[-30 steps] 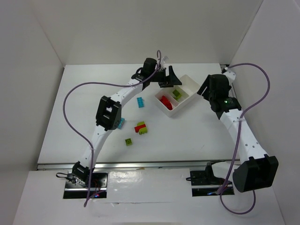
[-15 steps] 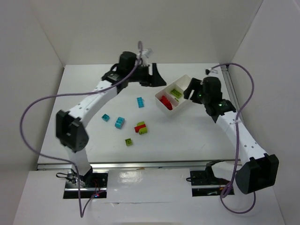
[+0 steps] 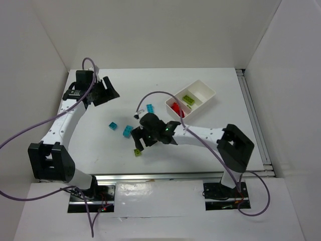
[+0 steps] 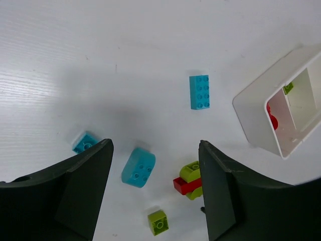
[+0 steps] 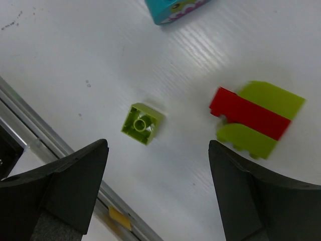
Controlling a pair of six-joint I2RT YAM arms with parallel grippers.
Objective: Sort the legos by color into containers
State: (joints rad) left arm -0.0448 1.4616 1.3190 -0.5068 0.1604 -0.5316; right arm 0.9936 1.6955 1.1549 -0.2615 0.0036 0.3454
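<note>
Hovering over the table (image 5: pixel 75 50) | right gripper (image 5: pixel 158 148) wide open, holding nothing | small lime brick (image 5: pixel 143 123) lies on it just below, between its fingers (image 5: pixel 65 191) | left gripper (image 4: pixel 155 145) also open, empty, well apart.

White table (image 3: pixel 210 145), plain white walls (image 3: pixel 165 30) on three sides, even light

Loose legos (image 3: pixel 128 131) near white tray (image 3: pixel 203 91)
</note>
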